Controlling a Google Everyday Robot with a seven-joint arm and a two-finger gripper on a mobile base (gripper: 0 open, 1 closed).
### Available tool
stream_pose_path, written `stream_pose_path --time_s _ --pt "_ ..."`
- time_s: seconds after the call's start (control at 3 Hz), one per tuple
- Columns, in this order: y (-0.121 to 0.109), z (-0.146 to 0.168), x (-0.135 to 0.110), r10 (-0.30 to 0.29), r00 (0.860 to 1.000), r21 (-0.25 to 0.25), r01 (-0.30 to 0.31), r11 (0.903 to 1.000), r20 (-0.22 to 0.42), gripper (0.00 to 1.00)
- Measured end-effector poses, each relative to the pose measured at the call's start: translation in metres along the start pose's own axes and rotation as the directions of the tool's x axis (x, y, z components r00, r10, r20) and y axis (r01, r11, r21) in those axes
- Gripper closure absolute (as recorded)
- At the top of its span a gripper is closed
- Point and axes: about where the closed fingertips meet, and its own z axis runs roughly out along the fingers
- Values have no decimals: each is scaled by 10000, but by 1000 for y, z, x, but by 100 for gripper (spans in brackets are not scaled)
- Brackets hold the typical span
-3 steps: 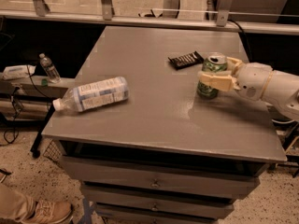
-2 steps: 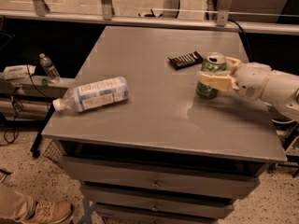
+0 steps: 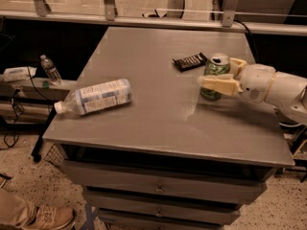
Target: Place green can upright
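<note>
Green can (image 3: 216, 69) upright on desk (image 3: 158, 123), base down, between fingers (image 3: 218, 84) of gripper (image 3: 210, 74). Fingers opened wide around its mid-body, one across near side, other behind. Thin metal cylinder, smooth, probably slippery and light (would dent if squeezed hard). Best hold at mid-height across round wall, below silver rim. Black snack bar wrapper (image 3: 190, 61) flat, glossy, just beyond fingers. Clear plastic bottle (image 3: 96, 97) lying on side, well off past fingertips. Desk matte grey, flat.
</note>
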Motion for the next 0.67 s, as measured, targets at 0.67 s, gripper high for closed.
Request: stream_pose_path --time_s 0.67 --pt "1 1 0 -3 10000 -28 3 10000 5 0"
